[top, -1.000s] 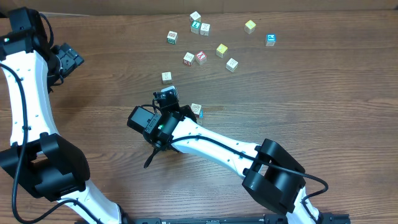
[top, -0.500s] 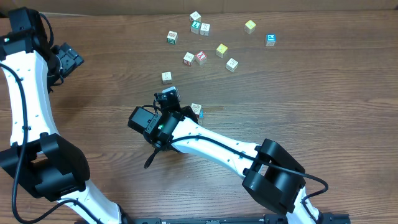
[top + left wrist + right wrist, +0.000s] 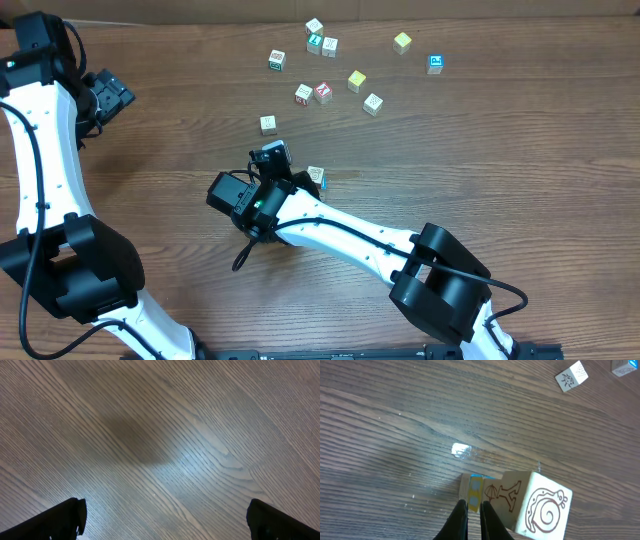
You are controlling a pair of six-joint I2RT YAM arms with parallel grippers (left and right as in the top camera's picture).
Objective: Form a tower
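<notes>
Resting beside tower point(image 3: 542, 507): right end effector point(image 3: 472, 512) narrow, empty | left end effector point(image 3: 165, 512) wide | loose cubes point(image 3: 357, 80) beyond

The tower point(image 3: 316, 176) stands near the middle of the table point(image 3: 520, 170), at least three cubes high. The right gripper point(image 3: 473, 506) sits just to its left, well above the table; whether they touch cannot be told. Behind the tower and to the left, a single cube point(image 3: 267, 124) lies alone. Farther back, loose cubes point(image 3: 323, 92) spread across the far side of the table, with the outermost cube point(image 3: 435, 63) to the right. The left gripper point(image 3: 165, 517) hangs over the table's far left, well apart from every cube.
</notes>
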